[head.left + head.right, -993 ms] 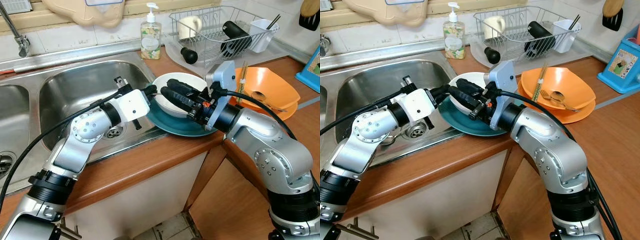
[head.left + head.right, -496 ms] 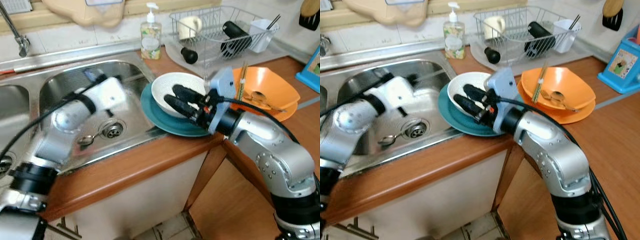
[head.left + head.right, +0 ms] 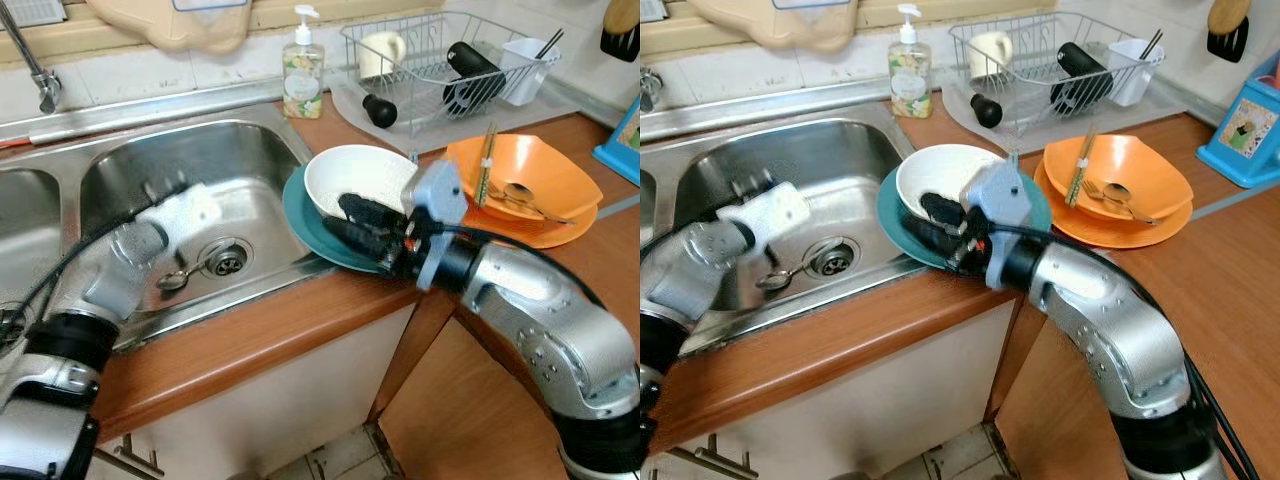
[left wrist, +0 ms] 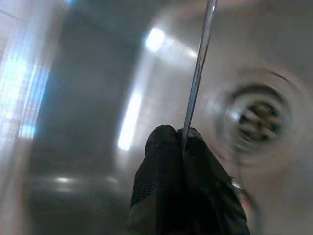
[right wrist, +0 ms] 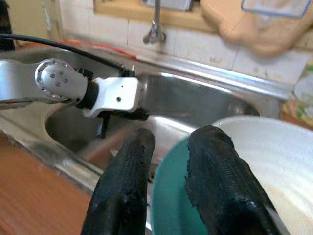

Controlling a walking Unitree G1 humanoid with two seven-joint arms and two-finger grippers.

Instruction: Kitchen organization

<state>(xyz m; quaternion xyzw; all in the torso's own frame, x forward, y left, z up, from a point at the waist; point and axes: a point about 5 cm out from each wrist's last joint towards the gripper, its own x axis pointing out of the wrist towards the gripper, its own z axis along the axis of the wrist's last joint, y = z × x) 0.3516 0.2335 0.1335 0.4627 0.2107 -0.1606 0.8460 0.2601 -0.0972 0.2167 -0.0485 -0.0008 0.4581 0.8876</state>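
right end effector at teal plate rim, white bowl on plate, left arm over sink
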